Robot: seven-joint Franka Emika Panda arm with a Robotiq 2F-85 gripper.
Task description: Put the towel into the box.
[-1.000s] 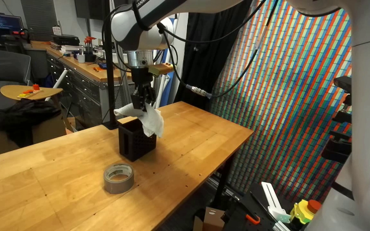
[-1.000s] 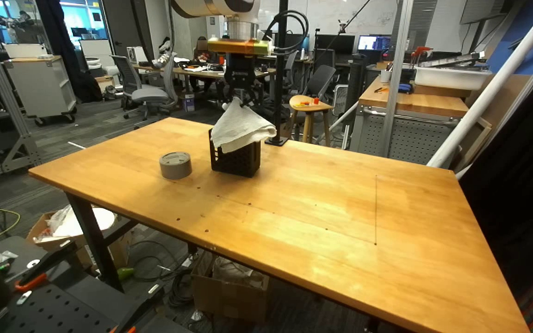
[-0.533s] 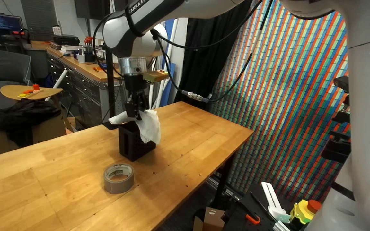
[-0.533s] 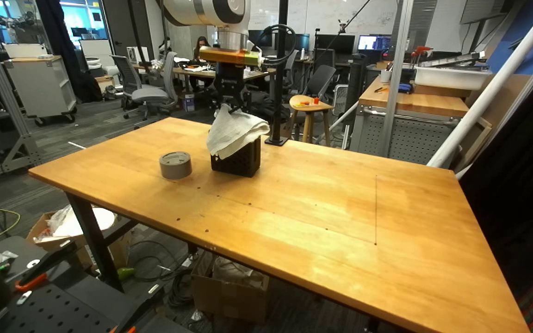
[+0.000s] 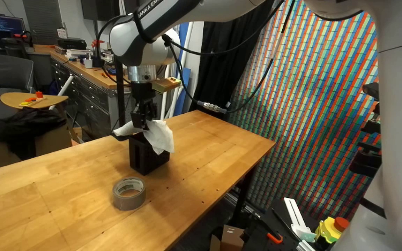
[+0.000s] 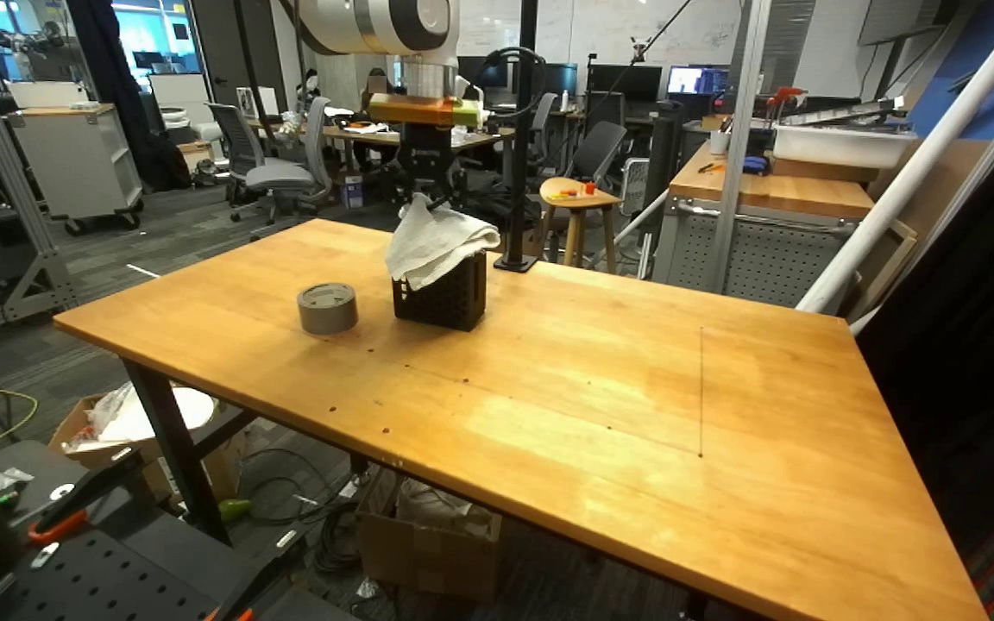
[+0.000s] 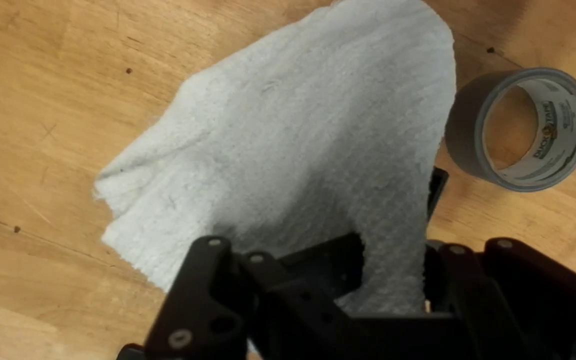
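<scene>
You've got the towel [image 6: 441,246] pinched in the hand [image 5: 142,126] over the black box [image 6: 454,297], one flap outside its rim; box stands near the counter [image 6: 600,466] edge carrying the black post [image 6: 520,190]; tape roll [image 6: 328,312] nearby.

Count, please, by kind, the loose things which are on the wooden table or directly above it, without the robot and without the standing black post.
Towel, white: 1
Box, black: 1
Tape roll, grey: 1
Total: 3
</scene>
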